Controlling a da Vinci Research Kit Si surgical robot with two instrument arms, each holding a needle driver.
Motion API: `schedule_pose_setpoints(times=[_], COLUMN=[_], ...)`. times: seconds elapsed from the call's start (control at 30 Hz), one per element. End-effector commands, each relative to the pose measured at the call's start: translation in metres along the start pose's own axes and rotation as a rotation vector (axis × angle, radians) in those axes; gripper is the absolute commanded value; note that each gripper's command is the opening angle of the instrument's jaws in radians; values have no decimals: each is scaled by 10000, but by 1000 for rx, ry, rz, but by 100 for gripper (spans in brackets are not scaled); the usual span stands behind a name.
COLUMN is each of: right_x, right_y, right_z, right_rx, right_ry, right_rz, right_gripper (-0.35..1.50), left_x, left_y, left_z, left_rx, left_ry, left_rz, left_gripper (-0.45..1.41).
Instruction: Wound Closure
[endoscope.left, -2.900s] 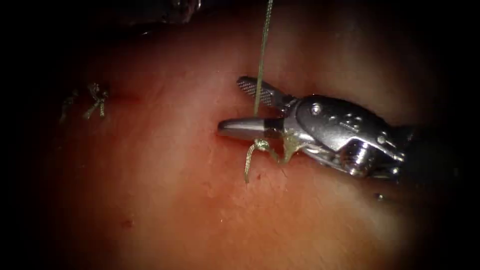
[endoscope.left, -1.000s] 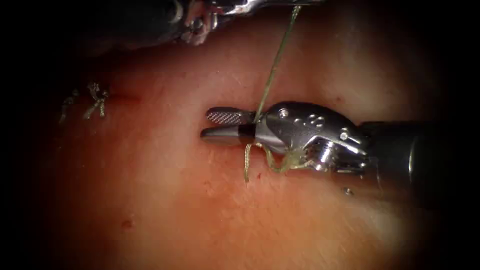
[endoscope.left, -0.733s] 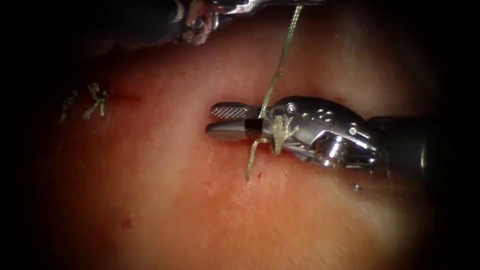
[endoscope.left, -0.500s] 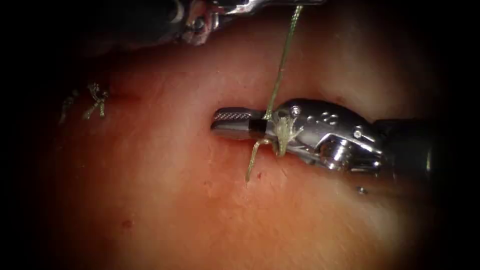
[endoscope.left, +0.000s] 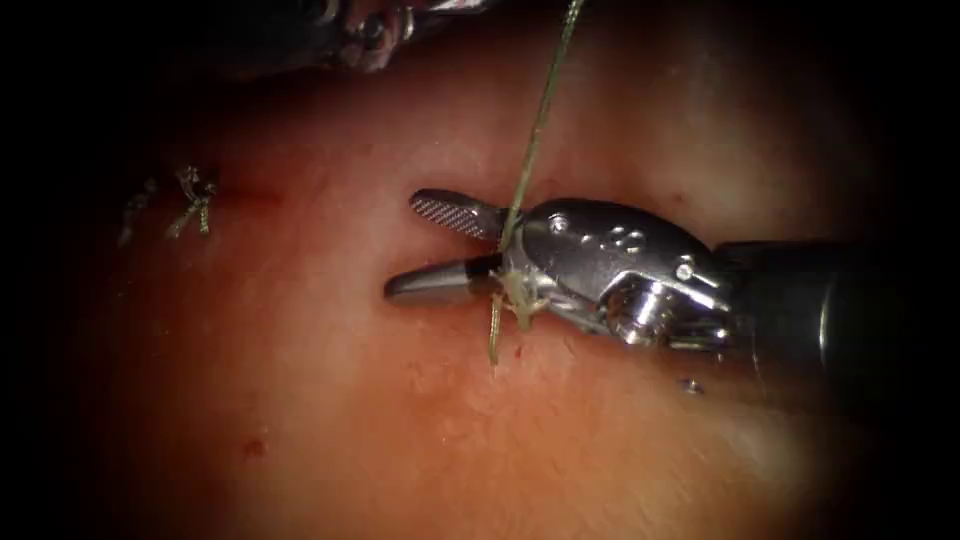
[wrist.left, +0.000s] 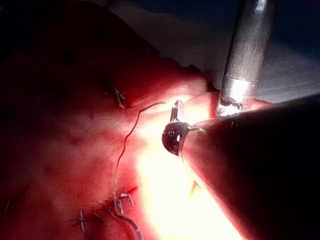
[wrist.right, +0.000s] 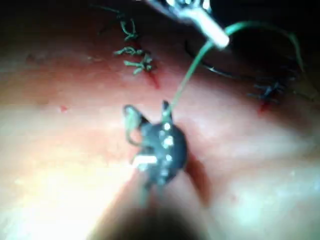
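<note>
The tissue (endoscope.left: 420, 440) spans the endoscope view. At centre, the right tool (endoscope.left: 455, 250) lies with jaws parted around the taut thread (endoscope.left: 535, 135), holding nothing, probably placed to cut above the knot (endoscope.left: 520, 290). At the upper edge, the left tool (wrist.right: 212, 30) grips the thread, keeping it tense. I cannot locate the needle.

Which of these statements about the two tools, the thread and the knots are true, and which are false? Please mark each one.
1. The right tool has its jaws open. True.
2. The thread runs up from between those jaws to the left tool. True.
3. The right tool holds the needle. False: it holds nothing; the thread only passes between its open jaws.
4. Earlier knots lie to the right of the right tool. False: they lie to its left.
</note>
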Motion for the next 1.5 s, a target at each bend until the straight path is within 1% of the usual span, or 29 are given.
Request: schedule_pose_setpoints(times=[0.03,0.1,0.13,0.17,0.2,0.27,0.3,0.47,0.63,0.77,0.83,0.87,0.9,0.93,0.97,1.0,1.1,1.43,1.5], right_x=[1,2,2,2,1,2,4,12,12,10,10,11,12,14,16,18,18,24,25], right_y=[2,3,3,1,1,1,3,7,9,7,3,2,0,0,0,0,-3,-3,-3], right_z=[9,10,10,9,8,6,5,1,0,-1,-1,-1,0,2,5,8,11,11,11], right_rx=[0,-2,-2,0,22,56,56,58,57,77,104,108,83,54,29,11,48,60,61], right_ry=[6,12,18,21,22,29,44,71,73,77,79,76,81,82,81,83,106,116,124], right_rz=[0,2,2,2,0,-1,2,11,-12,-21,-25,-25,-22,-18,-15,-12,-15,14,14], right_gripper=[148,148,143,123,81,-20,-35,-35,-35,-35,-35,-5,61,113,143,146,146,148,141], left_x=[1,1,1,1,1,0,0,-1,-2,-1,-1,0,0,0,1,2,3,3,3], left_y=[-5,-5,-5,-4,-4,-3,-3,-2,1,1,1,1,1,0,0,0,0,0,0], left_z=[6,7,7,7,8,8,9,11,13,13,12,12,11,11,10,9,8,8,8], left_rx=[-1,-1,-1,-1,0,0,0,2,3,2,1,0,-1,-2,-3,-3,-5,-5,-5], left_ry=[2,2,2,2,2,3,3,3,4,4,4,3,3,3,3,2,2,2,2], left_rz=[3,3,3,3,3,3,3,4,4,3,3,8,8,8,7,7,12,12,12], left_gripper=[-45,-45,-45,-45,-45,-45,-45,-45,-45,-45,-45,-45,-45,-45,-45,-45,-45,-45,-45])
